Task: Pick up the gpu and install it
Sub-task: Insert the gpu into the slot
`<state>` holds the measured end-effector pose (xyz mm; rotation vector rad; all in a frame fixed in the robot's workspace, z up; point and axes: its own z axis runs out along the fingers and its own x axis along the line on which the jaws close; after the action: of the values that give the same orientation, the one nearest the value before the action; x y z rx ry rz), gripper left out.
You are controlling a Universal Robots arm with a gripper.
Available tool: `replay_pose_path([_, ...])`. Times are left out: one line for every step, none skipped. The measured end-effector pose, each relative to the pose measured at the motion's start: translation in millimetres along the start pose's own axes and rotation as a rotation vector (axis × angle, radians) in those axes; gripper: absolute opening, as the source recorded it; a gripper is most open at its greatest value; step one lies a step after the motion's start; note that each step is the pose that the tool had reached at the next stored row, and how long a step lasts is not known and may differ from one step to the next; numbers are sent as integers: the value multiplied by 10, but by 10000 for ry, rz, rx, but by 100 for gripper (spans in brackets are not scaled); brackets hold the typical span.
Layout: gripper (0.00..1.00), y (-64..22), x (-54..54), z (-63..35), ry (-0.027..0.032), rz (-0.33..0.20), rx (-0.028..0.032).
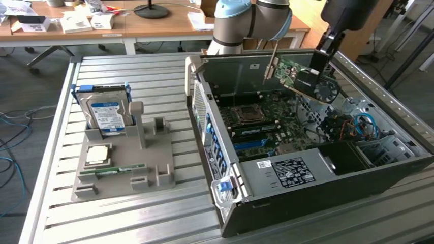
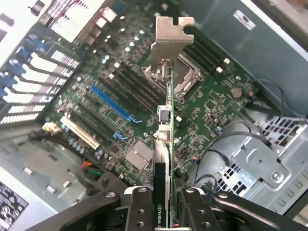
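Setting: Workshop room, wooden desks (image 1: 135, 25) at 12 o'clock; a slatted metal tabletop (image 1: 135, 218) carries the work.
Gpu: the gpu (image 1: 308, 79) hangs tilted in the air over the open computer case (image 1: 326, 198), at about 1 o'clock from the case's middle in the exterior view. It is not seated in any slot.
Jaws: closed narrow on the gpu, clamping the board near the middle of its length.
Handling (judged): light, stiff and fragile. Best held by the bare board edges, clear of the fan (image 1: 327, 90) and the contact edge. The thin board could twist if pressed off-line.
Below: the motherboard (image 2: 211, 106) lies under the card. The blue slot (image 2: 113, 103) is beside the card's line and apart from it.
Surroundings: a grey holder tray (image 1: 159, 152) sits at 9 o'clock of the case, with the hard drive (image 1: 107, 113) upright at its 12 o'clock end and the memory stick (image 1: 119, 170) flat towards 6 o'clock.
Exterior view: shows the fan face and the card's height above the case.
Wrist view: shows the card edge-on, the clamp and the slots.
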<state>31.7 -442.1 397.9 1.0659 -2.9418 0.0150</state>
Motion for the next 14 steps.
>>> replay_pose_path([26,0,0,0,6,-158,10])
replay_pose_path([26,0,0,1,12,-326,20])
replay_pose_path([26,0,0,2,17,-503,30])
replay_pose_path([26,0,0,2,23,-666,40])
replay_pose_path([26,0,0,3,27,-829,50])
replay_pose_path([26,0,0,4,33,-991,59])
replay_pose_path([26,0,0,5,37,-1150,68])
replay_pose_path([26,0,0,5,42,-1317,77])
replay_pose_path([26,0,0,6,48,-1490,88])
replay_pose_path([26,0,0,7,52,-1652,97])
replay_pose_path([26,0,0,7,57,-1816,105])
replay_pose_path([26,0,0,8,62,-1978,115])
replay_pose_path([26,0,0,9,66,-2142,124])
replay_pose_path([26,0,0,10,71,-2303,133])
